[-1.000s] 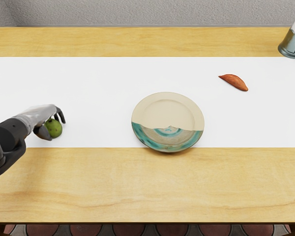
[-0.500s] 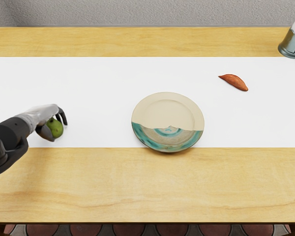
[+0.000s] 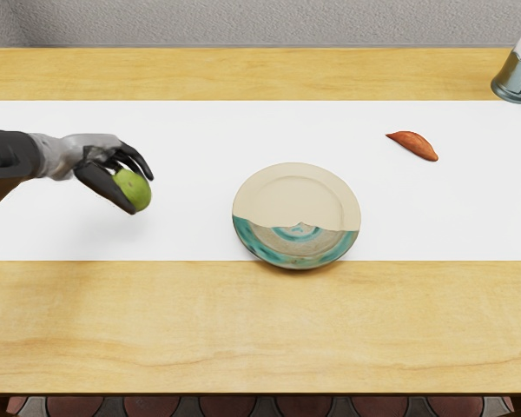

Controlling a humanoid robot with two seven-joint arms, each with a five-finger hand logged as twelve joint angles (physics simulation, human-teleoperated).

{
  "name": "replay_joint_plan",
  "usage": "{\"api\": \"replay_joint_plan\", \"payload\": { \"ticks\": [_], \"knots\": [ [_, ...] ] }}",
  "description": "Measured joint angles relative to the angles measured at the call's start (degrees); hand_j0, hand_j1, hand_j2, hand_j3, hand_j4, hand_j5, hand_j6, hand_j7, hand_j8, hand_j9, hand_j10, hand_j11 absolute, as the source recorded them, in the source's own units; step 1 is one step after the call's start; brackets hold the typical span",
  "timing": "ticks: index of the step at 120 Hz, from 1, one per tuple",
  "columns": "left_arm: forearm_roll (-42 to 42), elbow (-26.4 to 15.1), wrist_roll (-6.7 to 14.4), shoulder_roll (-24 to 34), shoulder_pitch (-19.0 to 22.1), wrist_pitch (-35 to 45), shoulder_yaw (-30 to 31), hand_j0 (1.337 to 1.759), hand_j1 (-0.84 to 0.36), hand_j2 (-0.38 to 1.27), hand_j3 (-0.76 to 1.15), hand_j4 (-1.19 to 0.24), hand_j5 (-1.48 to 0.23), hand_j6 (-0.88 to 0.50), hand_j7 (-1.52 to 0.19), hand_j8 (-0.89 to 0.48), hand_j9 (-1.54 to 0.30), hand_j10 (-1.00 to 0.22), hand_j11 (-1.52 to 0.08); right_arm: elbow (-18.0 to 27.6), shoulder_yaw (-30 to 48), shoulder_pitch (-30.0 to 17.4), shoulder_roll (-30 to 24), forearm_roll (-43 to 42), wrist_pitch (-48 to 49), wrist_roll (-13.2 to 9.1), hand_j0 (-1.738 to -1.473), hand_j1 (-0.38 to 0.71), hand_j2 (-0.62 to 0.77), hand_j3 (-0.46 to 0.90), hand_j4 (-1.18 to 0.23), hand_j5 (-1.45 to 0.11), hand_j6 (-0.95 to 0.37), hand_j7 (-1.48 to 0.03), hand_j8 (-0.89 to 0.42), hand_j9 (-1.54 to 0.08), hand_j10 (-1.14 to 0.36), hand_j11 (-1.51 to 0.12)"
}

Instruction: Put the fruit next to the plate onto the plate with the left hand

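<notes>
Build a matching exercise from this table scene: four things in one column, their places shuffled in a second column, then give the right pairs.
Things
1. green fruit
2. plate
3. reddish-brown piece
4. glass

Places
A. far right corner of the table
B. middle of the white runner
C. held in the left robot hand
D. on the runner, right of the plate

Pairs: 1-C, 2-B, 3-D, 4-A

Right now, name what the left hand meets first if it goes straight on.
Likely the plate: the left hand, gripping the green fruit, points right toward it, though height is unclear.
</notes>
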Motion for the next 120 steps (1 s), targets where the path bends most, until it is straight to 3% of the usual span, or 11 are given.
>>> {"api": "replay_joint_plan", "payload": {
  "ticks": [18,38,63,120],
  "knots": [
    [-8.87,1.66,-0.01,-3.21,-0.63,-6.27,-3.67,1.658,-0.33,0.32,0.0,-0.6,-0.8,-0.43,-0.79,-0.46,-0.78,-0.61,-0.78,0.03,0.0,0.0,0.0,0.0,0.0,0.0,-1.658,-0.33,0.0,0.0,-0.02,-0.02,-0.01,-0.02,-0.01,-0.02,-0.01,-0.02],
    [-13.06,2.25,-0.01,-7.54,-0.98,-8.67,-5.21,1.658,-0.33,0.31,0.0,-0.6,-0.8,-0.43,-0.79,-0.43,-0.78,-0.61,-0.78,0.04,0.0,0.0,0.0,0.0,0.0,0.0,-1.658,-0.33,0.0,0.0,-0.02,-0.02,-0.01,-0.02,-0.01,-0.02,-0.01,-0.02],
    [-14.43,4.43,-0.01,-13.51,-0.94,-9.23,-5.49,1.658,-0.35,0.27,0.0,-0.59,-0.81,-0.4,-0.79,-0.4,-0.78,-0.61,-0.78,0.04,0.0,0.0,0.0,0.0,0.0,0.0,-1.658,-0.33,0.0,0.0,-0.01,-0.02,-0.01,-0.02,-0.01,-0.02,-0.01,-0.02],
    [-14.59,8.42,-0.03,-21.01,-0.81,-9.18,-4.93,1.657,-0.33,0.28,0.0,-0.6,-0.8,-0.42,-0.78,-0.41,-0.79,-0.6,-0.79,0.03,0.0,0.0,0.0,0.0,0.0,0.0,-1.658,-0.33,0.0,0.0,-0.02,-0.02,-0.01,-0.02,-0.01,-0.02,-0.01,-0.02]
  ]
}}
